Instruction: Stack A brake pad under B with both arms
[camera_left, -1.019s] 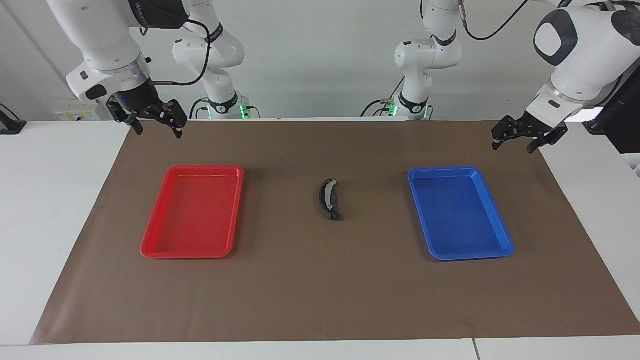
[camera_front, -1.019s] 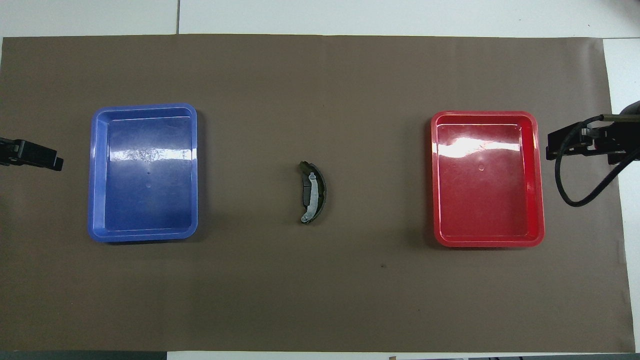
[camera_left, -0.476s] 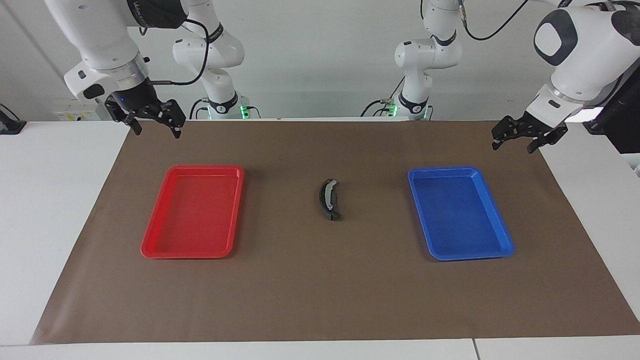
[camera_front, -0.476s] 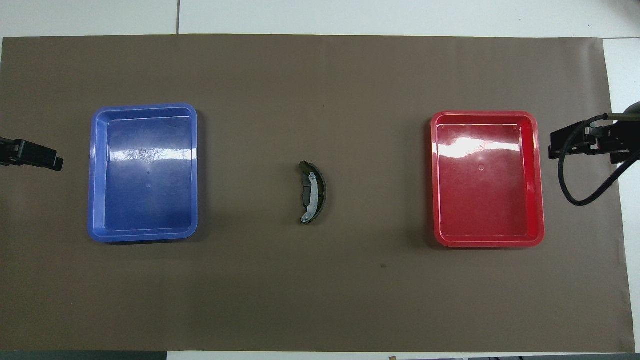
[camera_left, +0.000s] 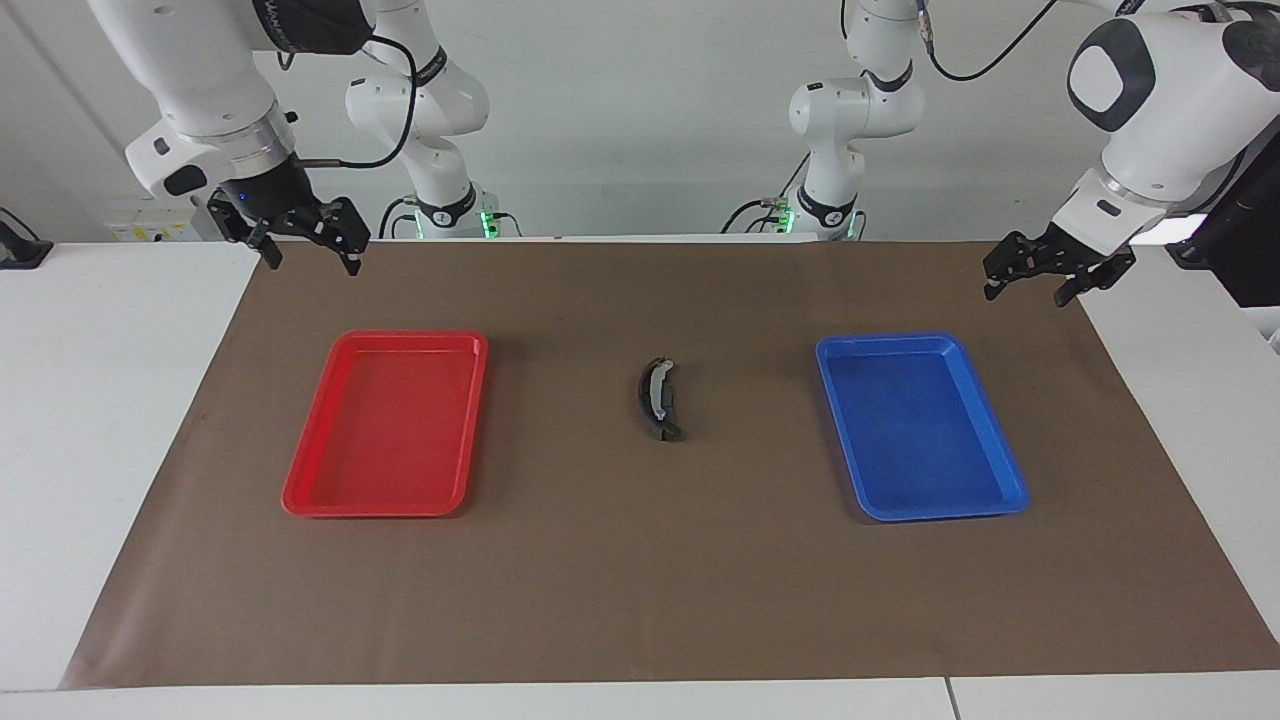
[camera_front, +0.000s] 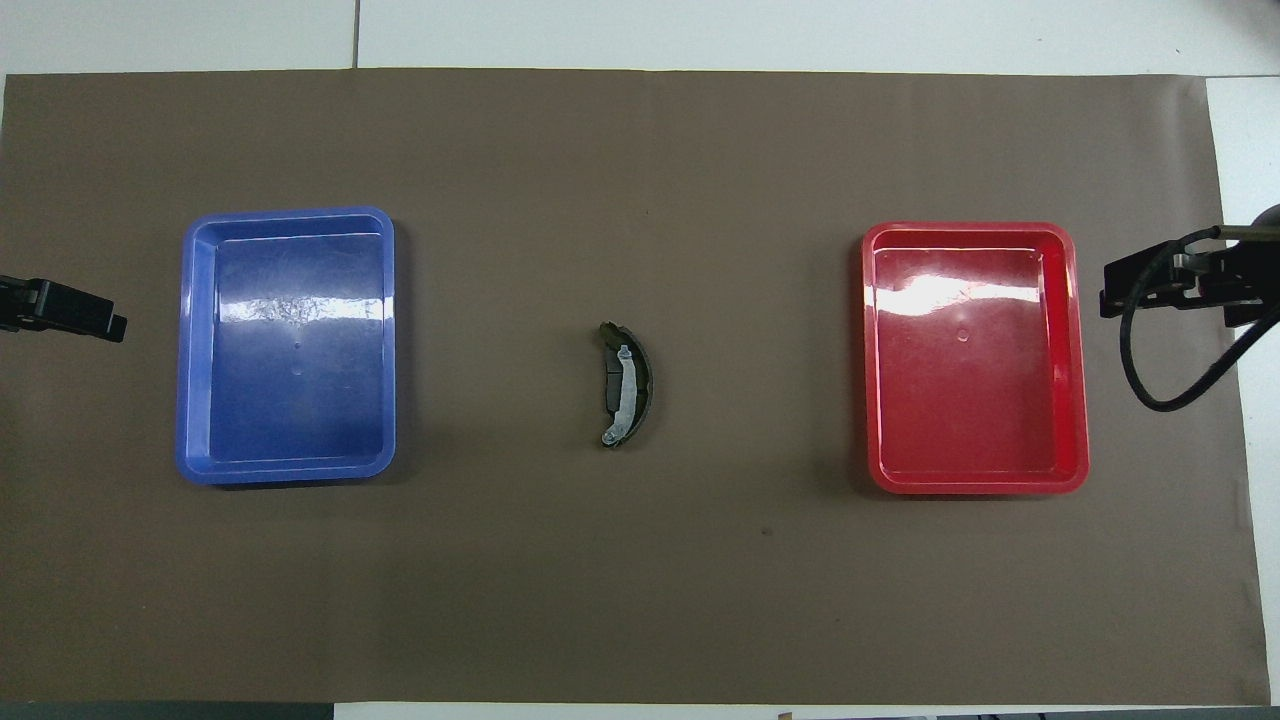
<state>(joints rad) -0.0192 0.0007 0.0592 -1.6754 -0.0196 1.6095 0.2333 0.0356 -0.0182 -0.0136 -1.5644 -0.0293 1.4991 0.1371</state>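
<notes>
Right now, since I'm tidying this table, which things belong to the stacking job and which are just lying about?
Job:
B, lying on the A brake pad, mid-table
left gripper and right gripper, both open, raised at the table's ends

Lying about:
red tray
blue tray
brown mat

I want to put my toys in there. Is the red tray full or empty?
Empty. The red tray shows only its bare shiny floor in the overhead view, and the facing view shows nothing in it either.
</notes>
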